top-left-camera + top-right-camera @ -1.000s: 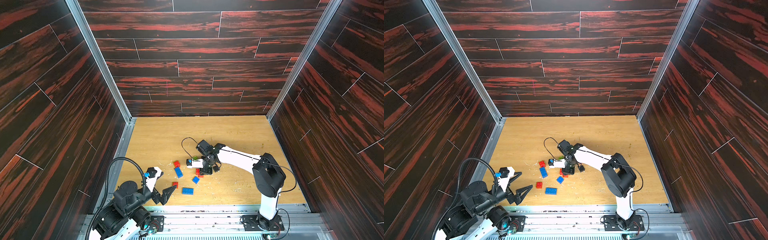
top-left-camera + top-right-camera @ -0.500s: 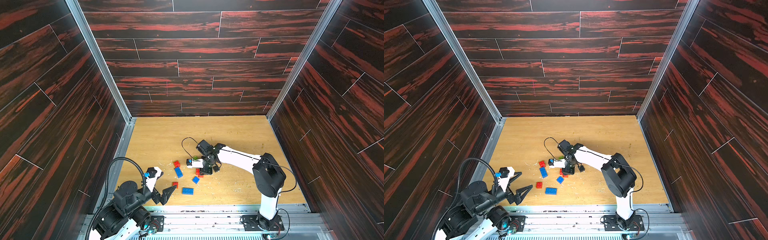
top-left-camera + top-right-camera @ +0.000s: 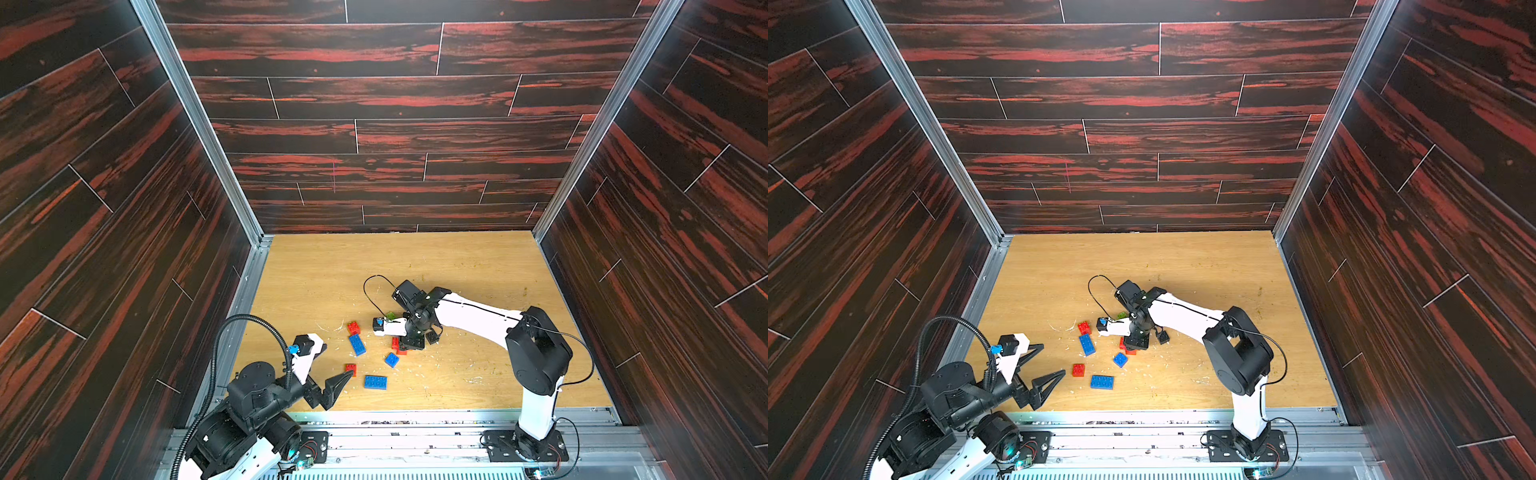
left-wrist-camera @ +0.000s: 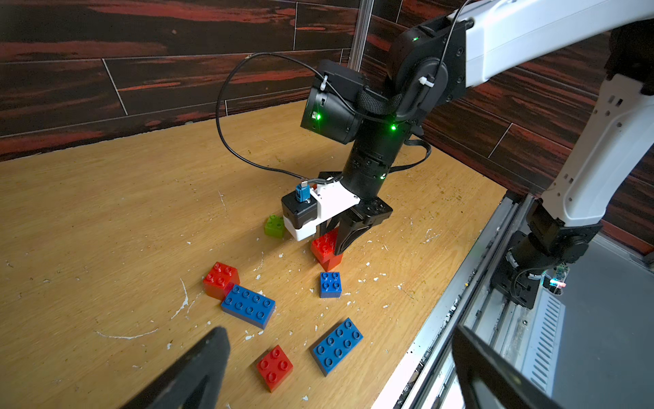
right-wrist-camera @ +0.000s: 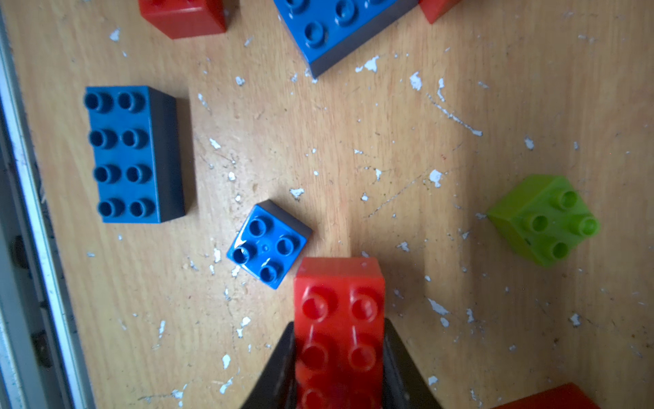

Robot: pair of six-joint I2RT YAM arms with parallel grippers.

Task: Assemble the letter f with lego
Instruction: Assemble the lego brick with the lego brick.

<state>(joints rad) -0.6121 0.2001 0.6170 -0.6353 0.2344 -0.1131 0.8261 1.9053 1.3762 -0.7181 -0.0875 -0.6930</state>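
1. A red oblong brick (image 5: 339, 304) is clamped, studs up, between the fingers (image 5: 279, 357) of the right gripper (image 5: 338, 340); its end projects beyond the fingertips.
2. A small blue square brick (image 5: 269, 244) is found just beside that projecting end.
3. A lime green brick (image 5: 545, 219) is set well off to the fingers' opposite side.
4. The left gripper (image 3: 1050, 360) is held wide apart, nothing grasped; a red square brick (image 4: 274, 366) and a blue oblong brick (image 4: 338, 345) are seen on the table (image 3: 457, 270) between its fingers.
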